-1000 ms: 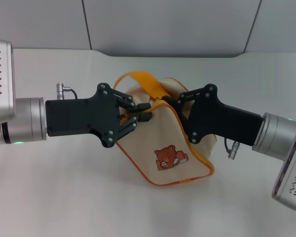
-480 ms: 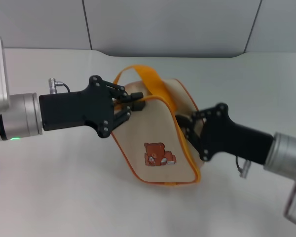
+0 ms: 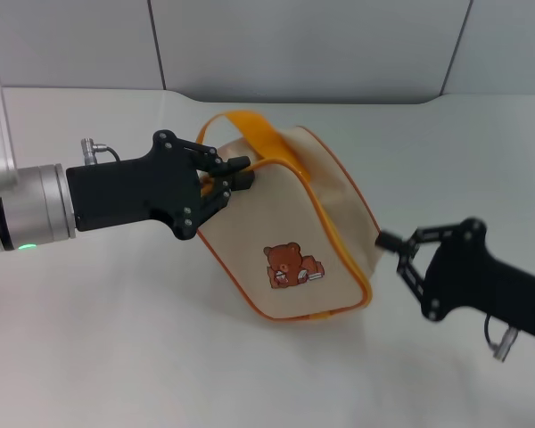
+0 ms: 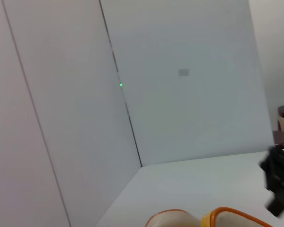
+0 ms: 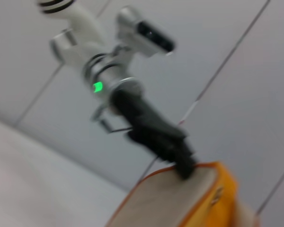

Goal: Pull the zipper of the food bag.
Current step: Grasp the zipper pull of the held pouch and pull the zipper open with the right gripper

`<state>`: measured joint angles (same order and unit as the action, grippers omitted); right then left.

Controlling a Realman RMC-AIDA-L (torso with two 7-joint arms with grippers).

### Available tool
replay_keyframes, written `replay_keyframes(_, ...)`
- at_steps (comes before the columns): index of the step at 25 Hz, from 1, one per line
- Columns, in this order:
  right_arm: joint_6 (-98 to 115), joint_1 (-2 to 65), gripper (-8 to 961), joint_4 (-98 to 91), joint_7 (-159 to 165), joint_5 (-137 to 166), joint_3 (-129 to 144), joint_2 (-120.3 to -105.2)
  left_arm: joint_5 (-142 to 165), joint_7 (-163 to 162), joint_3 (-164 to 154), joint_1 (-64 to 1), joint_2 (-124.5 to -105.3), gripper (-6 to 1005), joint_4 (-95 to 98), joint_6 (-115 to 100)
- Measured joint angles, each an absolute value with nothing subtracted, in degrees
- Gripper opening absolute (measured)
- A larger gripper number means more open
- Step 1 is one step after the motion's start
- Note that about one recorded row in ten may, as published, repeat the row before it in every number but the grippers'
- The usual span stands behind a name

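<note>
The cream food bag (image 3: 290, 218) with a brown bear print lies tilted on the white table, its orange loop handle (image 3: 250, 125) at the top. The orange zipper (image 3: 325, 218) runs along its upper right edge. My left gripper (image 3: 236, 174) is shut on the bag's upper left corner. My right gripper (image 3: 388, 241) is low at the bag's right end, its tips closed together away from the zipper. The silver pull tab is on the zipper. The right wrist view shows the left gripper (image 5: 182, 163) clamping the bag (image 5: 175, 203). The left wrist view shows the bag's top (image 4: 180, 218).
The white table (image 3: 116, 339) ends at a grey panelled wall (image 3: 294, 45) behind the bag. The right arm's dark gripper body (image 4: 280, 184) shows at the edge of the left wrist view.
My right gripper has slid from the top of the bag down and to the right away from the zipper to the bag's right end. The left gripper kept its hold; the bag shifted a little.
</note>
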<state>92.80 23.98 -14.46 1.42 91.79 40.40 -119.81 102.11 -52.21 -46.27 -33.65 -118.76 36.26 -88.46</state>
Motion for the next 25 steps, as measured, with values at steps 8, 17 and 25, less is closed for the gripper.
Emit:
replay_keyframes(8,90.6,29.1,57,-11.3,-2.1,88.4,40.3,-119.84,102.1,-50.5,-46.4,-33.4,-118.7,83,35.5,-90.9)
replay_keyframes(17,85.5,35.6,309,-2.0,-14.9,88.1,40.3,-119.88,102.1,-49.9,-46.3,-33.3,-118.73,83,35.5,-91.5)
replay_keyframes(25,86.6,34.9,326,-1.9,-14.3,88.3,40.6,-119.82,102.1,-49.9,-46.1,-33.3,-118.8,83,35.3,-91.1)
